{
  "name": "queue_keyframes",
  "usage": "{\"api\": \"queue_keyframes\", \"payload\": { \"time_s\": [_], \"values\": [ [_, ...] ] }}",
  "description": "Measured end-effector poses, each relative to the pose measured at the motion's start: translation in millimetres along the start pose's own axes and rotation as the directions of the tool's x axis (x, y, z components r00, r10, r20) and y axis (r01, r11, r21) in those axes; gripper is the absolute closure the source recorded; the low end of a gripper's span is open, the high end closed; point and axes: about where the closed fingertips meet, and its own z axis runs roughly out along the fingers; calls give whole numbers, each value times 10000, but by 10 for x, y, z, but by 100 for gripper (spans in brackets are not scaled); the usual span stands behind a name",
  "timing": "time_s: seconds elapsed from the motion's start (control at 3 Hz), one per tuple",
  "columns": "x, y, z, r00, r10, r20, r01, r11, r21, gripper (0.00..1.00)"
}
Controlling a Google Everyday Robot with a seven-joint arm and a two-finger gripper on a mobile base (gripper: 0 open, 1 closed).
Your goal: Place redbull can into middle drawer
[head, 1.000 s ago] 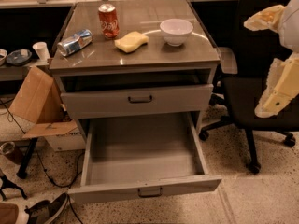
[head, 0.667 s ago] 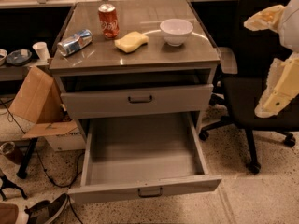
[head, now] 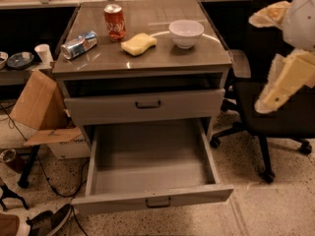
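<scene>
My gripper (head: 259, 63) hung off the right edge of the bench, well clear of it and in front of the black office chair (head: 280, 122). Its two pale fingers were spread wide with nothing between them.

The redbull can (head: 78, 44) lay on its side on the cabinet top (head: 162, 63), close to the left edge and about midway between the back and front corners. The red cola can (head: 114, 21) stood upright just behind and to the right of it. A yellow sponge (head: 139, 44) sat near the middle, and a white bowl (head: 186, 32) towards the right edge.

The middle drawer (head: 147, 156) was pulled fully out below the front edge, its grey floor bare. The drawer above it (head: 147, 104) stood only slightly ajar.

By my reckoning the opening was done and little else. I had not yet reached for the can, so I had to cross the whole top to the left edge, grip a can lying flat, lift it, and carry it down into the drawer.
</scene>
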Motion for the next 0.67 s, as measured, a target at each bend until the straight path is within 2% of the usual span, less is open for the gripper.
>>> {"api": "queue_keyframes", "payload": {
  "time_s": [0.33,0.67],
  "values": [
    [-20,-276,336,9989,247,408,-250,9997,61,0],
    [-53,-665,904,9933,745,881,-760,9970,136,0]
  ]
}}
